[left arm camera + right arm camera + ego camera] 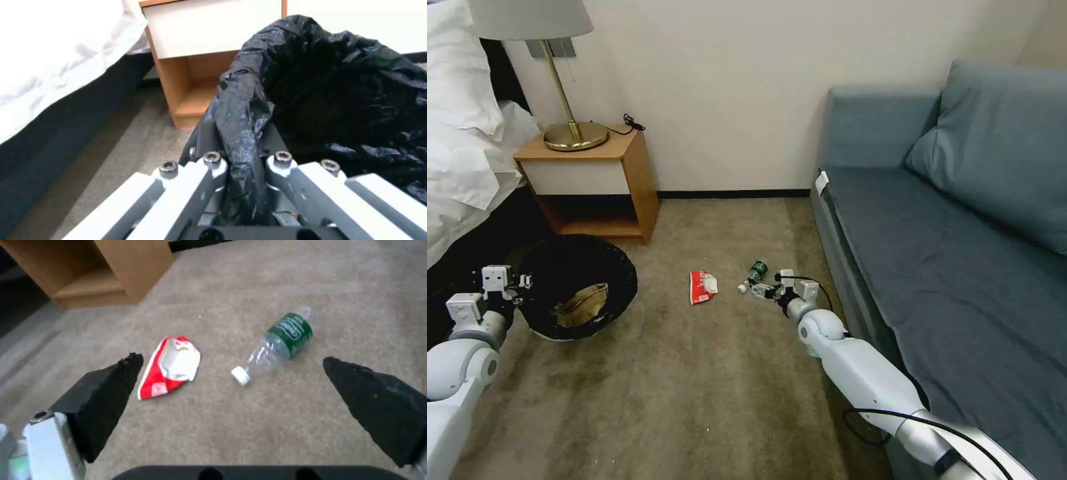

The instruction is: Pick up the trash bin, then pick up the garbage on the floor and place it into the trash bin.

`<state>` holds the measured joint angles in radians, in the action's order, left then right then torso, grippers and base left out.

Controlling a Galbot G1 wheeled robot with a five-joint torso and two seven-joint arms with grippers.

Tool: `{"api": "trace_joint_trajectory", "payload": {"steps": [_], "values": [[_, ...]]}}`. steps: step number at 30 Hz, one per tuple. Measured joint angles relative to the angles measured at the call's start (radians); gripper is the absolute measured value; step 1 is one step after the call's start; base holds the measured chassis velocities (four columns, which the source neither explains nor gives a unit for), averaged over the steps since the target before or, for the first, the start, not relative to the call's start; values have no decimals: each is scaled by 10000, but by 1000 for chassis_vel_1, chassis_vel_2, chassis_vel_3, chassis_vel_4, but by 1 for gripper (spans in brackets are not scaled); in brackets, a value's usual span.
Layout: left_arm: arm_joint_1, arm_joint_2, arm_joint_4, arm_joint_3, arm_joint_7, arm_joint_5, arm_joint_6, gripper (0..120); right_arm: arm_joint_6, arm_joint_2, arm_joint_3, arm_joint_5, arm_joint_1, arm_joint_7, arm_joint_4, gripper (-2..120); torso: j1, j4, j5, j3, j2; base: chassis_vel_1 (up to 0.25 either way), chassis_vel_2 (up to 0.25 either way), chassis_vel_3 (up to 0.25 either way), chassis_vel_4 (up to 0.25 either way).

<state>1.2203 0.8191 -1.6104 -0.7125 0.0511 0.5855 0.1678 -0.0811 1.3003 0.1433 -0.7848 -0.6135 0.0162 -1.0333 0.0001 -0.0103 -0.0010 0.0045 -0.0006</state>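
Note:
The trash bin (577, 287), its black bag folded over the rim, hangs at the left just off the floor (694, 387). My left gripper (520, 283) is shut on its near rim; the left wrist view shows the fingers (213, 166) pinching the bag-covered rim of the trash bin (338, 100). A crumpled brown paper bag (584, 305) lies inside. Of the garbage on the carpet, a red-and-white wrapper (702, 287) (171, 366) and a clear bottle with a green label (754, 275) (280, 343) lie side by side. My right gripper (757, 290) (230, 358) hovers open just above the bottle.
A wooden nightstand (607, 180) with a brass lamp (570, 130) stands behind the bin, and a bed (460, 153) is at the far left. A blue sofa (947, 233) runs along the right, close to my right arm. Open carpet lies in front.

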Motion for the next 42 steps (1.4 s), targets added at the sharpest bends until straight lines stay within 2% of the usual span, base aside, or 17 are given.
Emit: {"api": "trace_joint_trajectory", "payload": {"steps": [17, 29, 42], "values": [[46, -128, -78, -39, 31, -42, 6, 4, 97, 101, -55, 161, -381, 221, -127, 100, -1, 0, -1, -1, 1, -6, 5, 5, -9], [169, 50, -99, -44, 1, -96, -3, 4, 122, 180, -104, 307, -444, 212, -173, 100, 0, -5, -2, 0, 0, -101, 92, 100, -84], [325, 60, -101, -162, -78, -101, -71, 4, 80, 461, -91, 546, -435, 20, -189, 100, -1, 1, -1, -1, 1, -57, 72, 64, -66]]}}
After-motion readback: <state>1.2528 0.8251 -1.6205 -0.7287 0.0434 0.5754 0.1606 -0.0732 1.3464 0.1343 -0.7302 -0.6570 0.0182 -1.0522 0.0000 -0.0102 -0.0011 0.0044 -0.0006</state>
